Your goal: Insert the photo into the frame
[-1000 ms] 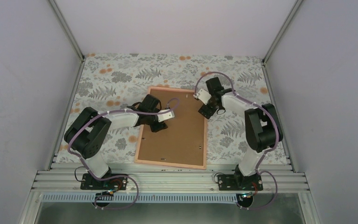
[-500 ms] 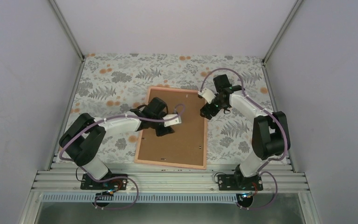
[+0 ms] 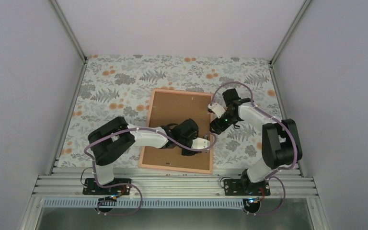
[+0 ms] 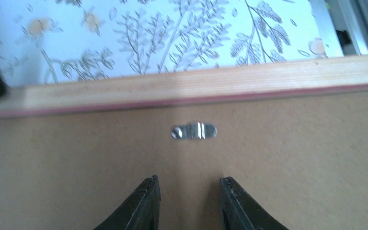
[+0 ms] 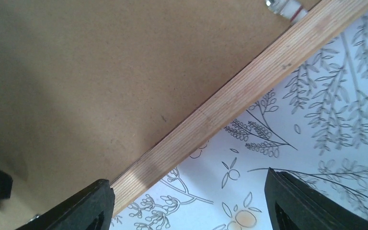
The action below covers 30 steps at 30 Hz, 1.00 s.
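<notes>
**Left hand**: the fingers stand a narrow gap apart and grip nothing, low over the brown board. A small metal clip lies flat just ahead of the fingertips. Beyond it runs a rail of the frame, then the patterned table. The frame lies face down with the board uppermost. The photo shows in no view, and whether it sits beneath the board cannot be told.

**Right hand**: wide open and empty, it straddles the same rail, one finger on the board side and the other over the table.

**Risks:** the clip is thin and flat, so the fingertips may skate over it or scuff the board without turning it. A sideways push may also slide the whole frame, since the right hand does not appear to pin it.

**Pose:** the left arm stretches low across the frame, wrist tipped down. The right arm is folded at the elbow, forearm angled in toward the rail.
</notes>
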### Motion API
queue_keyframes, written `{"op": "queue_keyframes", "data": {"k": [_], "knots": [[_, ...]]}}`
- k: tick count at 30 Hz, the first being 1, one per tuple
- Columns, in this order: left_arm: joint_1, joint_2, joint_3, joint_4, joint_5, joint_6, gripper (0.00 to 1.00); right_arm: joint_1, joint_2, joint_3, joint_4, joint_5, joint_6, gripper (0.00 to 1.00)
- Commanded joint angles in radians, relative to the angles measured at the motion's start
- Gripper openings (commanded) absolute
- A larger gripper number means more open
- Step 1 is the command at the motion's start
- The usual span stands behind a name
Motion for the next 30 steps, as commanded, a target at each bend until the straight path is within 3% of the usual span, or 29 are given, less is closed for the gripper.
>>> {"op": "queue_keyframes", "data": {"k": [1, 8, 16, 20, 30], "knots": [[-0.03, 0.046, 0.011, 0.1, -0.032, 0.026, 0.32, -0.007, 0.061, 0.0, 0.0, -0.014, 0.006, 0.77], [-0.052, 0.098, -0.008, 0.166, -0.092, 0.025, 0.28, -0.007, 0.163, 0.035, -0.037, -0.077, -0.001, 0.64], [-0.053, 0.141, 0.014, 0.186, -0.143, -0.015, 0.24, -0.008, 0.191, 0.019, -0.001, -0.026, 0.044, 0.4], [-0.053, 0.147, 0.009, 0.213, -0.187, -0.062, 0.14, -0.011, 0.202, 0.009, 0.013, -0.006, 0.053, 0.35], [-0.052, 0.168, 0.033, 0.243, -0.307, -0.161, 0.03, -0.016, 0.201, 0.001, 0.025, 0.012, 0.059, 0.25]]}}
